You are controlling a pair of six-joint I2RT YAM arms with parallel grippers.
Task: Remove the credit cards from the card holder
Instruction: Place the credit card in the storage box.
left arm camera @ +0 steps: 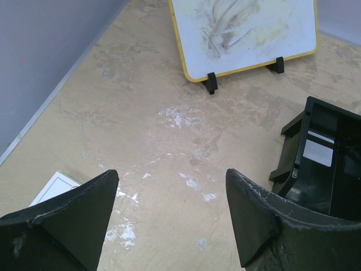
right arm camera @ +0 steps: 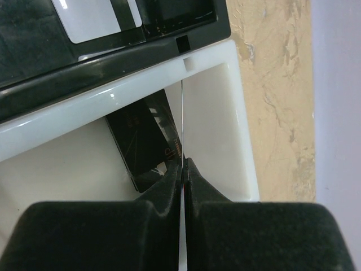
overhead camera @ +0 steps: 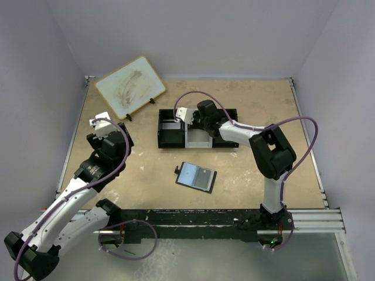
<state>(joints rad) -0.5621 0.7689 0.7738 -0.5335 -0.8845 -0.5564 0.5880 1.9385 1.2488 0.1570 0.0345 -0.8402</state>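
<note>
Top view with both wrist views. One tan, scuffed table carries everything.

Two arms. The left arm lies along the left of the top view. Its jaws are spread wide and released, with only bare table between them. The right arm reaches to the upper centre. Its jaws are clenched on one thin plastic card, seen edge-on as a pale line, so its face colour cannot be told. This card stands upright over the tray's white compartment. Whether its far edge touches the tray cannot be told.

One yellow-framed whiteboard, smeared grey, stands on black feet at upper left.

One black-and-white three-compartment tray sits at upper centre, its white compartment in the middle.

One black bifold card holder lies open at the centre of the top view, below the tray and apart from it. Its pale blue-grey inside faces up, and a small tab shows at its upper left corner. Neither arm touches it.

Three cards in all: the held one, a pale one with a dark stripe in the tray's left black compartment, and one dark rectangular card lying in the white compartment, just left of the held card.

One small white box shows at the lower left of the left wrist view, beside the left jaws.
</note>
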